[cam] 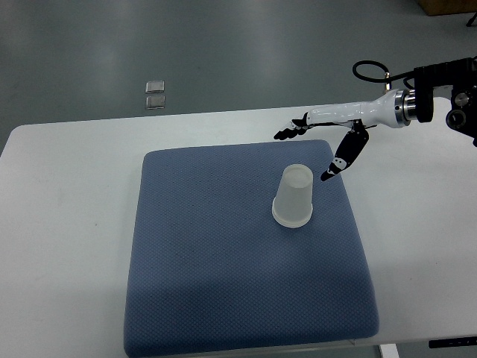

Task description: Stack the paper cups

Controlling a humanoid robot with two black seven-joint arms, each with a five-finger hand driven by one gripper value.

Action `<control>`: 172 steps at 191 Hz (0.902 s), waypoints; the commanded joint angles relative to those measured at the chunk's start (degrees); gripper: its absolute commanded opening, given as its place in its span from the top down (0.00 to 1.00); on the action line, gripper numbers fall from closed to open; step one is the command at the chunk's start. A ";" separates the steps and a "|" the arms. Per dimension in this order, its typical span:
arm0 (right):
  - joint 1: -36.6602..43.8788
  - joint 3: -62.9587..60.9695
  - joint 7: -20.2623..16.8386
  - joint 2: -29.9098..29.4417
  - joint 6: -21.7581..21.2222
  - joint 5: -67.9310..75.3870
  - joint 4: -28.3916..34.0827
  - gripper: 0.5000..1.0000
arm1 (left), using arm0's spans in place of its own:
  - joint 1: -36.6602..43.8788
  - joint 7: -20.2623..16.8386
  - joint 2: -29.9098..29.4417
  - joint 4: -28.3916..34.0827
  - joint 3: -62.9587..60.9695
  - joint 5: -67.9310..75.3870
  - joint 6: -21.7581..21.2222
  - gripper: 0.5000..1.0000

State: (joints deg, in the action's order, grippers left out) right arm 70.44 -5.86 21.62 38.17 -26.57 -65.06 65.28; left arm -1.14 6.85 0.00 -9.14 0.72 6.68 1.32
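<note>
Translucent white paper cup (293, 198), upside down, on blue mat, right of centre

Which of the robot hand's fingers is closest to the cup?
The thumb, angled down toward the upside-down cup on the blue mat. The right hand's other fingers stretch left, farther from it.
</note>
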 commanded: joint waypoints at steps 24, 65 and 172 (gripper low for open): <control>-4.70 -0.29 -0.17 -1.17 0.02 28.76 -10.08 0.18 | 0.00 0.01 0.00 0.00 -0.01 0.00 0.00 0.00; -10.41 -0.29 -6.41 -3.54 0.29 56.08 -13.25 0.17 | 0.00 0.01 0.00 0.00 -0.01 0.00 0.00 0.00; -19.99 -9.08 -18.45 -14.35 4.68 96.52 -22.30 0.16 | 0.00 0.01 0.00 0.00 -0.01 0.00 0.00 0.00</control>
State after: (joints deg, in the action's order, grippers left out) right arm 52.36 -11.22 3.16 24.58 -21.81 30.50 43.37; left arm -1.13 6.85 0.00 -9.14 0.70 6.68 1.32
